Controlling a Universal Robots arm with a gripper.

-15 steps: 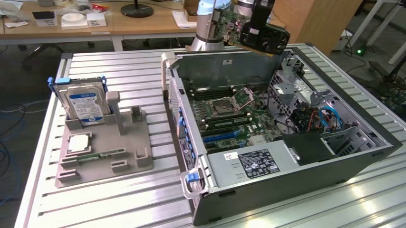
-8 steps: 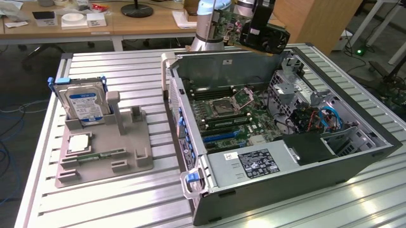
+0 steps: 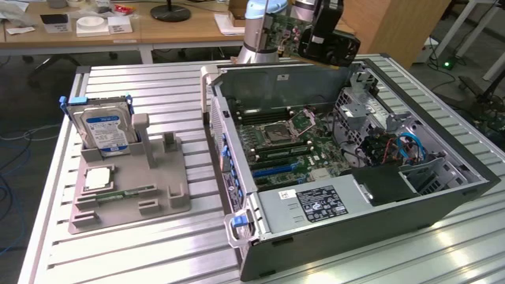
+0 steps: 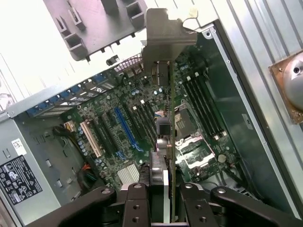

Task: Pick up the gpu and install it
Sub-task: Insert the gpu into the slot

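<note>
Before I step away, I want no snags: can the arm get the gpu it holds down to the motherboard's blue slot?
Probably yes: the case lies open, the gpu hangs above it in the jaws, and nothing covers the blue slot.

The robot arm (image 3: 254, 35) stands up tall just outside the computer case (image 3: 355, 236); its wrist leans in over the case; the black gripper (image 3: 316, 44) hangs in the air above one edge of the open case and does not touch it; its two fingers (image 4: 137, 203) squeeze the gpu (image 4: 164, 127), one on each flat side, above the inside of the case.
</note>
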